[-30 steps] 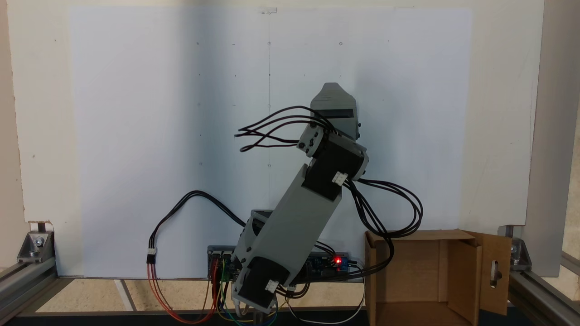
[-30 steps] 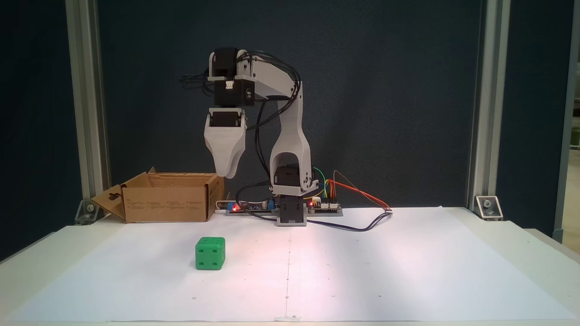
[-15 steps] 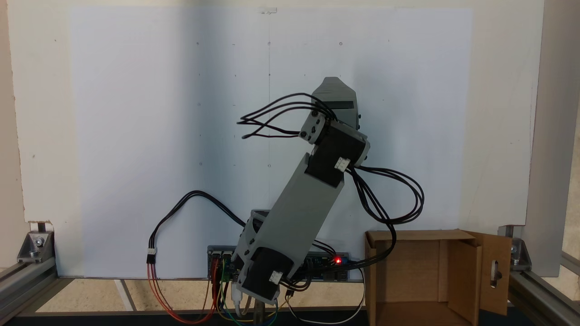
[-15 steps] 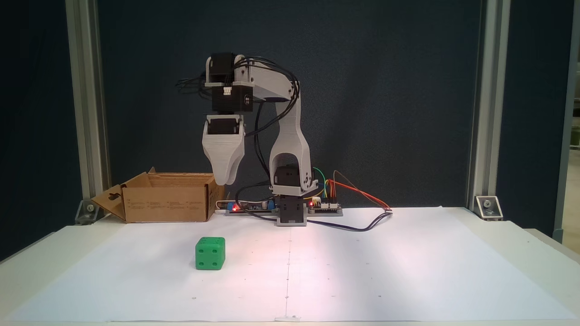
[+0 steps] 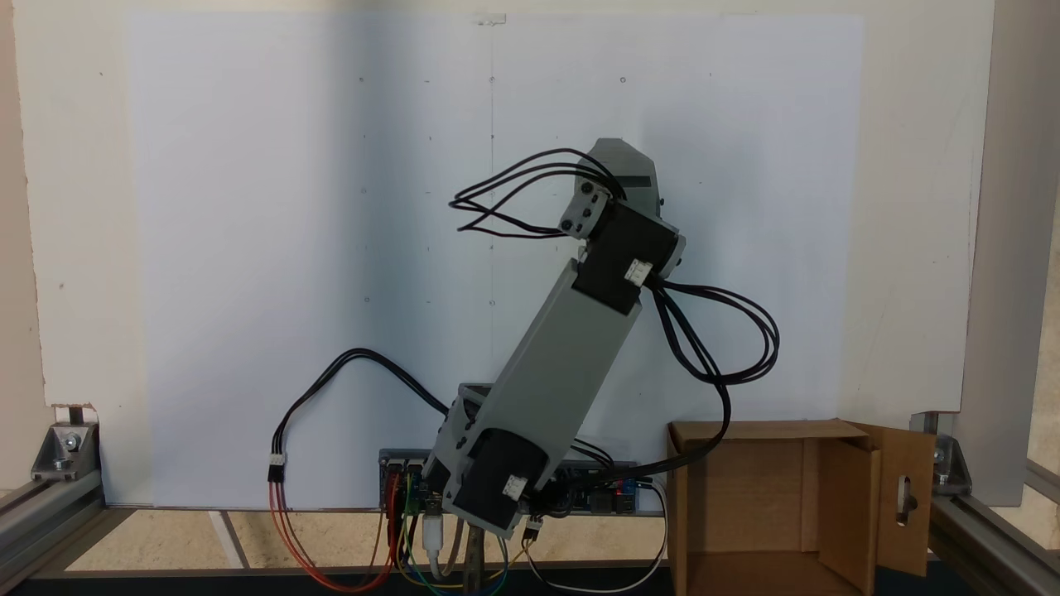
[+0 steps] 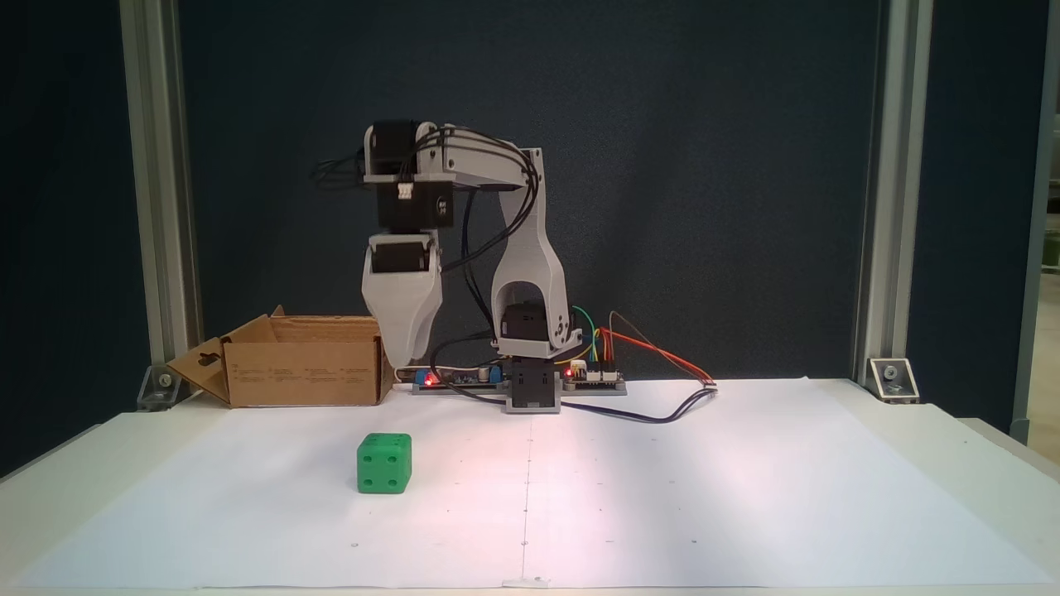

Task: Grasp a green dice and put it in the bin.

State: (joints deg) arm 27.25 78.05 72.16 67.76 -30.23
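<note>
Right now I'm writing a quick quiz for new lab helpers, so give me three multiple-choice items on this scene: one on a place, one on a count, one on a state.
1. Where is the green dice?
A. inside the bin
B. on the white paper, in front of the bin
C. between the gripper's tips

2. How many pips show on the dice face turned toward the front fixed view?
A. one
B. four
C. six

3. In what state is the bin?
A. taped shut
B. lying flattened
C. open on top, flaps folded outward

Answers:
1. B: the dice sits alone on the white paper, nearer the camera than the bin.
2. B: four sunken pips show on that face.
3. C: a fixed view shows its bare inside, and a slotted flap sticks out sideways. The gripper hangs above the table, over the dice.
</note>
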